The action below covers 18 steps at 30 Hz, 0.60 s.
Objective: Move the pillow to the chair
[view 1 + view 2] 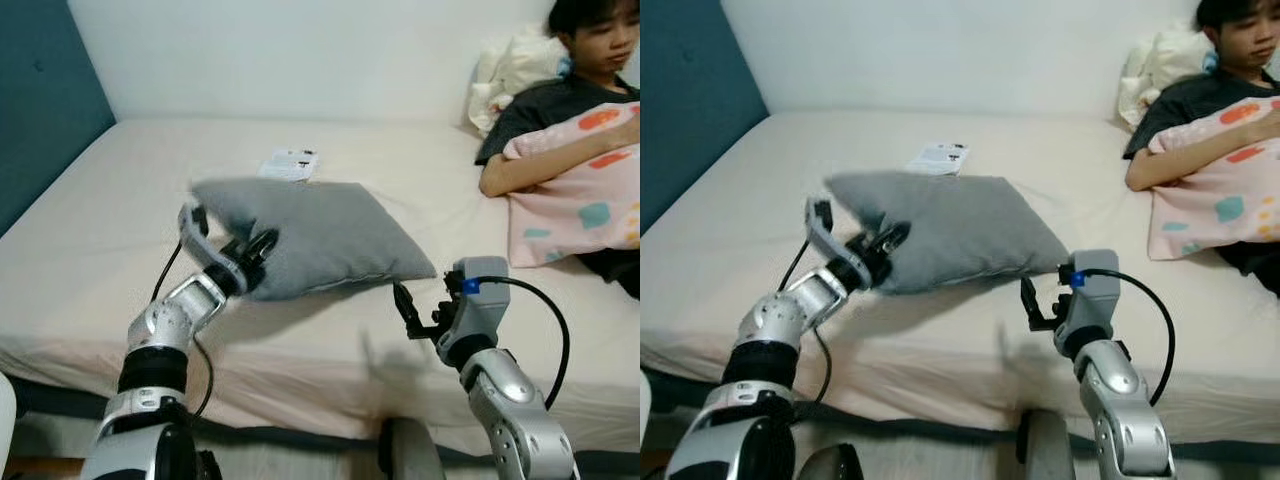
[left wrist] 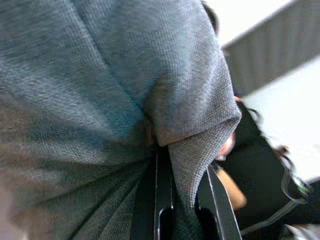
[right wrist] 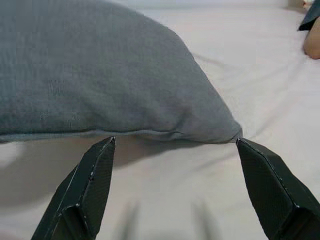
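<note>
the grey pillow (image 1: 315,235) is held above the bed (image 1: 90,230) near its front edge, long axis crosswise, pinched by the left end effector (image 1: 255,250); the right end effector (image 1: 408,310), spread wide and empty, is poised below its near right corner.

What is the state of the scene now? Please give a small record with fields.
pillow: grey pillow, lifted off the bed at its left end
left gripper: left gripper shut on the pillow's left edge
right gripper: right gripper open, just before the pillow's right corner
person: person lying on the bed's right side
chair: cannot tell
</note>
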### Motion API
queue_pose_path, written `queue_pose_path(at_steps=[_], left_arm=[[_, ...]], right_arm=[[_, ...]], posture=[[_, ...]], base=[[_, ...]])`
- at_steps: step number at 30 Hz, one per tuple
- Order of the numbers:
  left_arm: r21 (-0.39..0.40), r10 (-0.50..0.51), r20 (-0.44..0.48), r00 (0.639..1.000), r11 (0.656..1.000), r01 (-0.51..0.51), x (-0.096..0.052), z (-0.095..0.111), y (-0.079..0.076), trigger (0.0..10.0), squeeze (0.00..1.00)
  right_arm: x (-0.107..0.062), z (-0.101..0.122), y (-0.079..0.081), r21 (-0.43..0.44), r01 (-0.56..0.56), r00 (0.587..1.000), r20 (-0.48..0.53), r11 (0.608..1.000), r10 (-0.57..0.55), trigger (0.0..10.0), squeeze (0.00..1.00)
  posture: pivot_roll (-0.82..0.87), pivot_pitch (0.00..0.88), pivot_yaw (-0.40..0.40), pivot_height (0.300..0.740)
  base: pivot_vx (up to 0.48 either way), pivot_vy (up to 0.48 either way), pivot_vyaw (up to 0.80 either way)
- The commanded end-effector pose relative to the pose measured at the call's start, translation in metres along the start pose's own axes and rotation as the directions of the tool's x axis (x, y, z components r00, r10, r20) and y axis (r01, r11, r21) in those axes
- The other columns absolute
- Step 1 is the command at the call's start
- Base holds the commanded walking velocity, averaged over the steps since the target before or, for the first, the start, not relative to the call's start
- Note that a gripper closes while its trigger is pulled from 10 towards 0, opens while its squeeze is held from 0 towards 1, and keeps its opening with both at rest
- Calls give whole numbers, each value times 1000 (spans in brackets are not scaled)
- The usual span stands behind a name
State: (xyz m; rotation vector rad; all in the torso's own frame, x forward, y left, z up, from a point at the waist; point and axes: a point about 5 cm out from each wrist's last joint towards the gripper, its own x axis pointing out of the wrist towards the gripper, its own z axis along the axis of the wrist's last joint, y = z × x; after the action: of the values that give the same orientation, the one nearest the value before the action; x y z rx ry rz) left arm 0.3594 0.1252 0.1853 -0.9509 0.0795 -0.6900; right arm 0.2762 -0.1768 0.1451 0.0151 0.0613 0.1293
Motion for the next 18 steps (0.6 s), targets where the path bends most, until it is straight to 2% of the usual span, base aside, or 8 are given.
queue_pose_path(at_steps=[1, 6, 7, 8, 9, 16, 17, 18], left_arm=[[11, -81, 55, 995, 997, 81, 0, 14, -14, 0, 0], [86, 38, 271, 962, 994, -64, -7, 66, -19, 0, 0], [115, 82, 328, 941, 985, -126, -12, 79, -20, 4627, 0], [115, 82, 328, 941, 985, -126, -12, 79, -20, 4627, 0], [153, 89, 344, 935, 977, -149, -17, 84, -23, 10000, 0], [279, 179, 374, 910, 914, -295, -34, 91, -24, 10000, 0], [336, 271, 374, 887, 852, -402, -43, 87, -14, 10000, 0], [336, 271, 374, 887, 852, -402, -43, 87, -14, 10000, 0]], right_arm=[[1, -1, 3, -10, -13, 1000, 2, 1000, 13, 10000, 0], [3, -1, 2, -14, -18, 1000, 7, 1000, 18, 10000, 0], [3, 0, 2, -15, -19, 1000, 9, 1000, 19, 10000, 0], [3, 0, 2, -15, -19, 1000, 9, 1000, 19, 10000, 0], [3, 0, 2, -17, -21, 1000, 12, 1000, 21, 10000, 0], [5, 0, 2, -23, -28, 999, 20, 999, 28, 10000, 0], [6, 1, 1, -25, -30, 999, 24, 999, 31, 10000, 0], [6, 1, 1, -25, -30, 999, 24, 999, 31, 10000, 0]], posture=[[-95, 17, 35, 431], [-86, 10, 33, 449], [-83, 8, 33, 459], [-83, 8, 33, 459], [-82, 7, 32, 463], [-71, 5, 29, 482], [-63, 3, 25, 491], [-63, 3, 25, 491]], base=[[0, 0, 0], [0, 0, 0], [0, 0, 0], [0, 0, 0], [0, 0, 0], [0, 0, 0], [0, 0, 0], [0, 0, 0]])
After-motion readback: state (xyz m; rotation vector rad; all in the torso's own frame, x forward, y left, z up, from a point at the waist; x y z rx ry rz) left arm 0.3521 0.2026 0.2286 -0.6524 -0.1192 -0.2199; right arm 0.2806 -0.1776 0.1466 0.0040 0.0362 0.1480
